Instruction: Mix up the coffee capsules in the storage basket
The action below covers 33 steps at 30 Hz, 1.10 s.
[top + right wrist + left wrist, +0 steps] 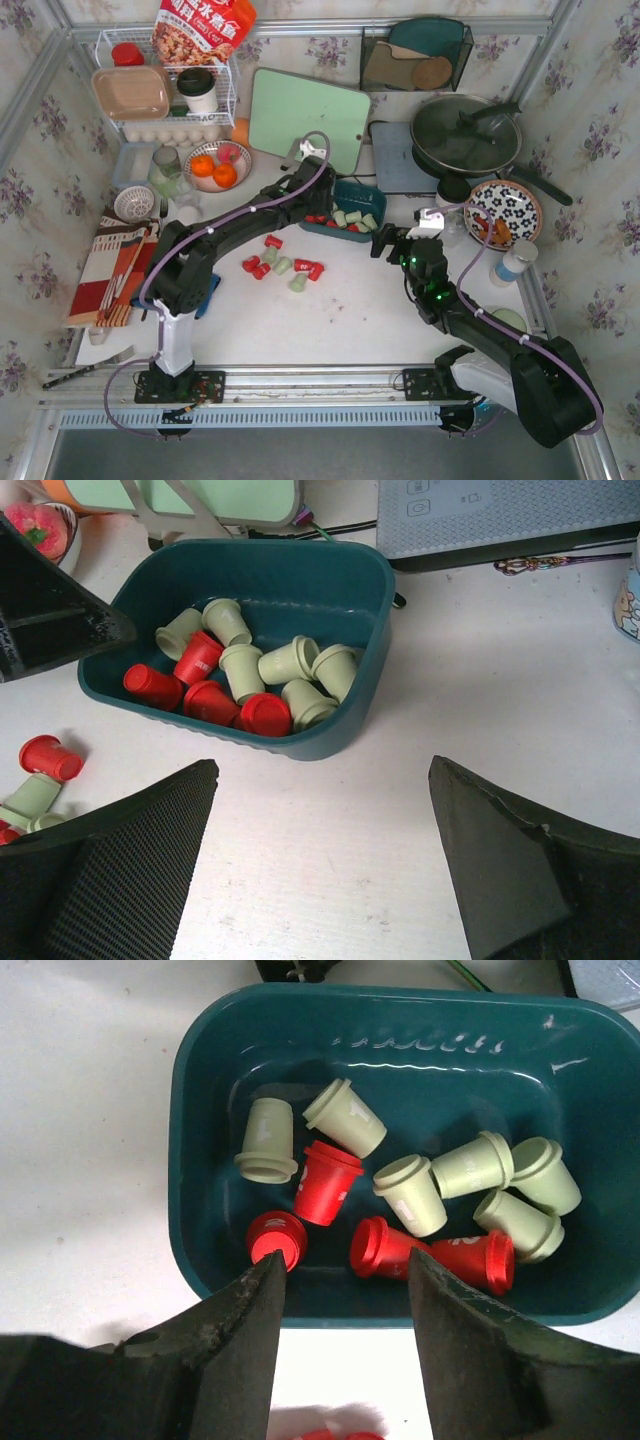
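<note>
Left tool hovers at the storage basket's 6 o'clock wall in its own wrist view, jaws parted about a capsule's width and gripping nothing. Right tool sits off the basket's 4 o'clock corner in the top view, spread wide and also empty.

The basket stands on the counter just past centre, toward 12 o'clock from the arm bases.

Now the count. Inside the basket are ten coffee capsules: six green capsules and four red capsules. The reds bunch along the near wall and the greens lie farther back, so it doesn't look well mixed yet. The loose capsules lie on the counter at the basket's 7 o'clock. I make it about eight, roughly five red and three green, though they're too small to be sure.

As for handling, these pods look light, stiff and smooth, and being tapered they are likely to roll or squirt out of a pinch. The best hold is probably across the body just under the flared rim. The basket looks light too, so a stirring push may slide it unless it is braced.
</note>
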### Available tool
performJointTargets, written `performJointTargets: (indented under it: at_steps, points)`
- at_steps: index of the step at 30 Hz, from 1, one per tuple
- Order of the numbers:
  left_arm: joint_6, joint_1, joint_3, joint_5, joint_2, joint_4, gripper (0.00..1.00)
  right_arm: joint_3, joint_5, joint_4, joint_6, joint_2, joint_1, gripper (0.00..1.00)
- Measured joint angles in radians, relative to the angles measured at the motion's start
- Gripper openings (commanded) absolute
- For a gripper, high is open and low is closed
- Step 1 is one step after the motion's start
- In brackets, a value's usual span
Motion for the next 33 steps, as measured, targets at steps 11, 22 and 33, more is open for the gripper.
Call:
performJointTargets:
  at_steps: [11,22,33]
  points:
    - [-0.034,0.013,-0.128,0.02,-0.158,0.029,0.59,0.009,-0.026,0.0,0.002,0.011,0.0,0.93]
    - [-0.02,0.013,-0.377,0.003,-0.636,-0.105,0.61,0.021,-0.032,-0.003,0.0,0.034,0.001,0.91]
    - [0.023,0.013,-0.505,-0.035,-1.079,-0.481,0.7,0.021,-0.03,0.01,-0.043,0.08,0.016,0.89]
